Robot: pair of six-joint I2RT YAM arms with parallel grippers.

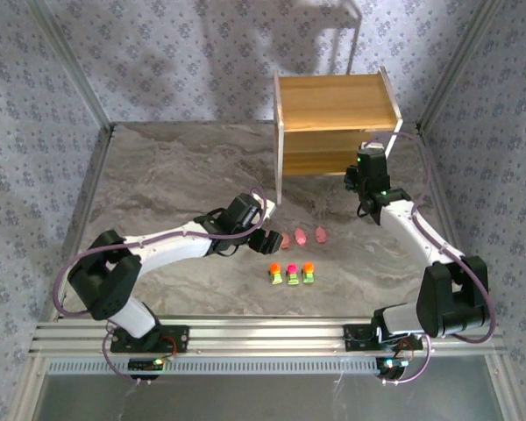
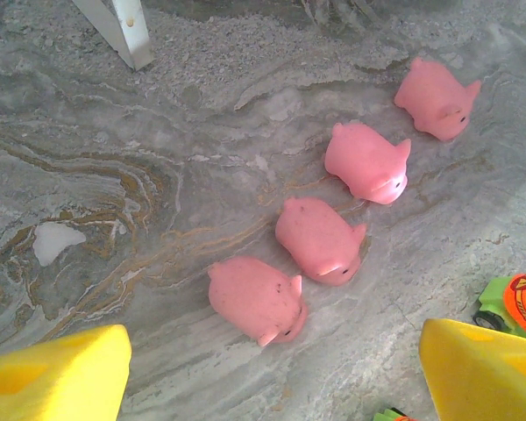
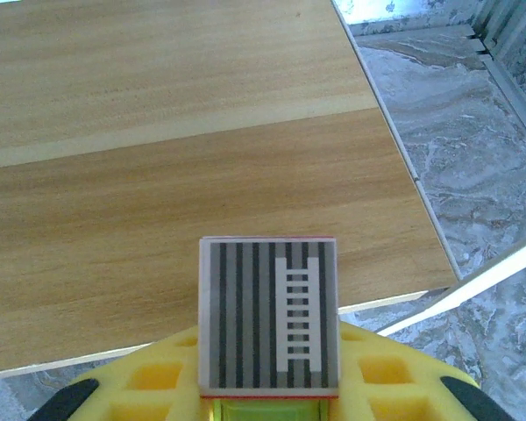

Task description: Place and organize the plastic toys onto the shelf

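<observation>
Grey-topped toy [image 3: 269, 316] sat clamped in the right gripper [image 3: 268, 396] above the shelf [image 3: 158, 175]; left gripper [image 2: 272, 368] gaped near 4 pigs [image 2: 317, 239].

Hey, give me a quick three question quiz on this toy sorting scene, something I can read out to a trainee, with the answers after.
1. How many pink pigs lie on the table in the left wrist view?
2. True or false: the right gripper is shut on an orange-topped toy.
3. How do the three blocky toys near the arm bases sit? A stacked in a tower; B side by side in a row; C scattered among the pigs.
Key: 1 four. 2 false, it holds the grey-striped toy. 3 B.
</observation>
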